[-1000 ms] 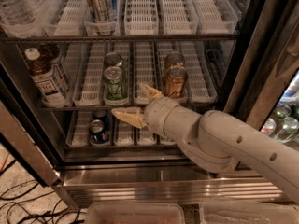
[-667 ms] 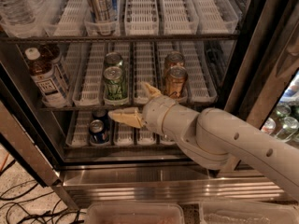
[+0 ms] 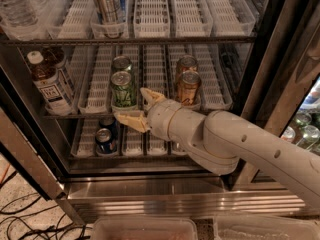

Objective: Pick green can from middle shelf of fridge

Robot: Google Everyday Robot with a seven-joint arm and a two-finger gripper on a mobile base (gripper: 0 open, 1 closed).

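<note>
The green can [image 3: 123, 88] stands at the front of a white lane on the middle shelf [image 3: 95, 89] of the fridge [image 3: 150, 191], with a darker green can [image 3: 121, 63] behind it. My gripper [image 3: 138, 109] is just right of and below the green can, in front of the shelf edge. Its two tan fingers [image 3: 131, 121] are spread apart with nothing between them. The upper finger points up beside the can; the lower one reaches left under the shelf front. The white arm [image 3: 235, 141] comes in from the right.
Two copper-orange cans [image 3: 188, 86] stand two lanes to the right. A labelled bottle [image 3: 50, 84] stands at the shelf's left. A blue can [image 3: 104, 139] sits on the bottom shelf, a tall can [image 3: 107, 4] on the top shelf. Clear bins [image 3: 145, 229] and cables lie on the floor.
The gripper has moved a little left, toward the green can; the arm has shifted only slightly. The can has not moved.
</note>
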